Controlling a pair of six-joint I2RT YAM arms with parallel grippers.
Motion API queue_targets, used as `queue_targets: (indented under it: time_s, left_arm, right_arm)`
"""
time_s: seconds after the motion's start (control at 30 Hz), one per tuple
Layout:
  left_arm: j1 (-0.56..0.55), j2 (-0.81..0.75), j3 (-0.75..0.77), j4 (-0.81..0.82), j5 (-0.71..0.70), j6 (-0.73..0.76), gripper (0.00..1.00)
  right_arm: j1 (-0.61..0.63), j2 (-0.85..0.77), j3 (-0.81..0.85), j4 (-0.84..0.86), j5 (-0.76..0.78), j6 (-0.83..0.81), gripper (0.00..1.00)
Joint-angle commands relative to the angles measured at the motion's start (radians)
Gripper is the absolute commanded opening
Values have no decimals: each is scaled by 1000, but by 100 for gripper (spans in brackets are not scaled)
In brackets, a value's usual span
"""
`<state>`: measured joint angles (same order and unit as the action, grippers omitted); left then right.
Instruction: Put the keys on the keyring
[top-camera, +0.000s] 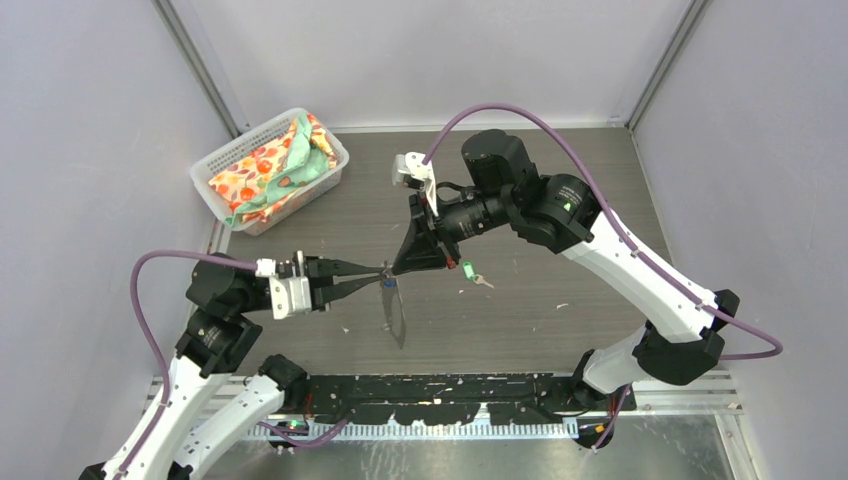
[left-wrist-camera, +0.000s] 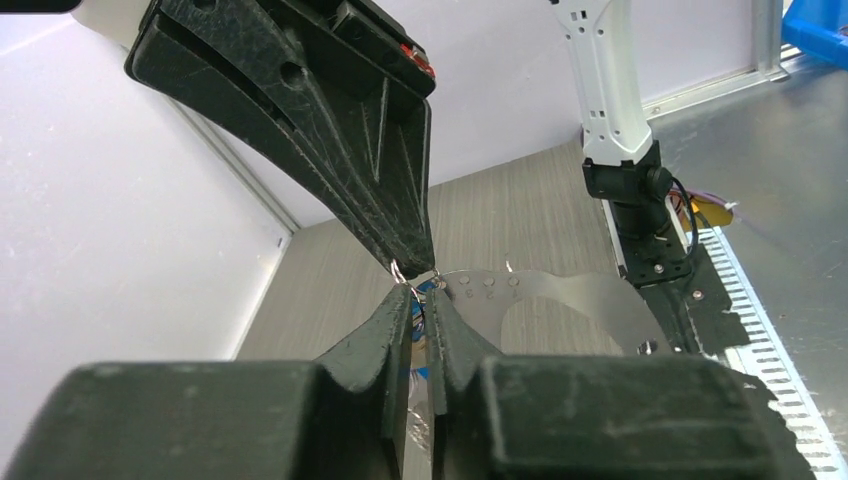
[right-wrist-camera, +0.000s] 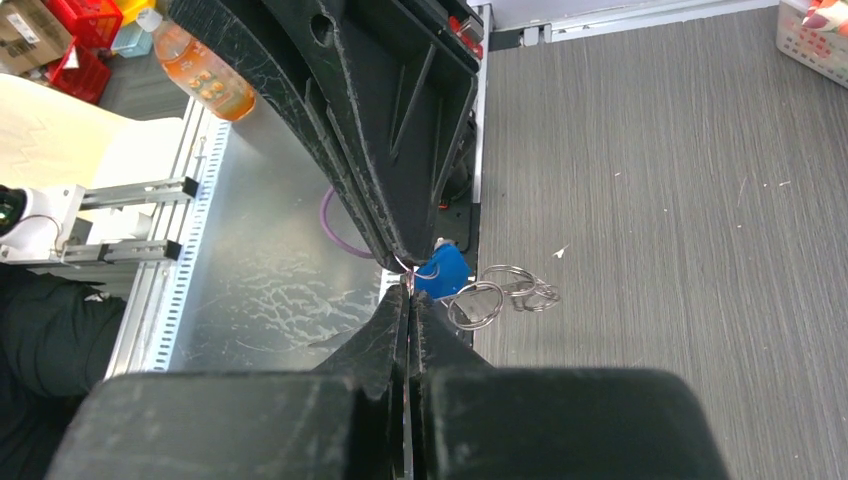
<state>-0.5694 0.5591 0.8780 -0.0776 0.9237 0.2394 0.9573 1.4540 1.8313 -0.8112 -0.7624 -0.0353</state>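
The right gripper (right-wrist-camera: 408, 300) has its jaws pressed together on a thin wire of the keyring (left-wrist-camera: 570, 295), whose loop hangs just below the two meeting tips. The left gripper (left-wrist-camera: 420, 300) has its jaws narrowly parted, with the blue-tagged key (right-wrist-camera: 442, 270) in the gap; I cannot tell whether they press on it. The green-tagged key (top-camera: 468, 269) lies on the table below the right gripper.
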Motion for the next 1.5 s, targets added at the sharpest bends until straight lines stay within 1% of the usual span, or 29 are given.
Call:
queue_targets:
  time_s: [0.0,0.07,0.1,0.27,0.4,0.47,0.6,0.73,0.87,0.9,0.93,1.0,1.03,1.17,1.33,1.47]
  left_arm:
    - [-4,-1,27,10,-20,-2,6]
    - [-4,-7,24,-1,-20,6,1]
    - [-4,-9,23,-10,-17,17,0]
    - [-4,-23,19,-52,2,66,1]
    - [-4,-38,4,-52,33,104,1]
    - [-4,-43,-5,-44,40,115,1]
    - [-4,-51,-19,-42,61,152,1]
    - [-4,-58,-29,-43,105,178,0]
    - [-4,-69,-41,-48,116,202,1]
    - [-4,-70,-39,-59,116,209,2]
    - [-3,-70,-37,-71,121,215,7]
    - [-4,-70,-34,-85,122,216,23]
    - [-4,-69,-31,-88,116,210,28]
    - [-4,-55,4,-95,28,135,30]
    - [-4,-45,48,-91,-56,24,33]
    - [-4,-31,80,-72,-101,-71,39]
  right_arm:
    - [-3,-5,37,22,-27,2,1]
    - [-3,-6,38,23,-26,3,1]
    - [-3,-8,39,22,-26,2,1]
    - [-4,-22,31,33,-30,7,1]
    - [-7,-44,-11,100,-42,34,1]
    - [-7,-51,-30,134,-45,73,1]
    - [-7,-73,-91,250,-40,140,1]
    - [-7,-96,-157,383,-5,205,1]
    - [-7,-130,-235,519,30,266,1]
    - [-8,-142,-256,544,45,276,1]
    - [-6,-154,-279,572,68,286,1]
    - [-7,-182,-327,632,92,302,1]
    - [-6,-193,-348,656,103,308,1]
    - [-6,-253,-432,730,159,300,1]
    - [-5,-285,-453,708,180,252,1]
    - [-6,-311,-472,717,185,220,1]
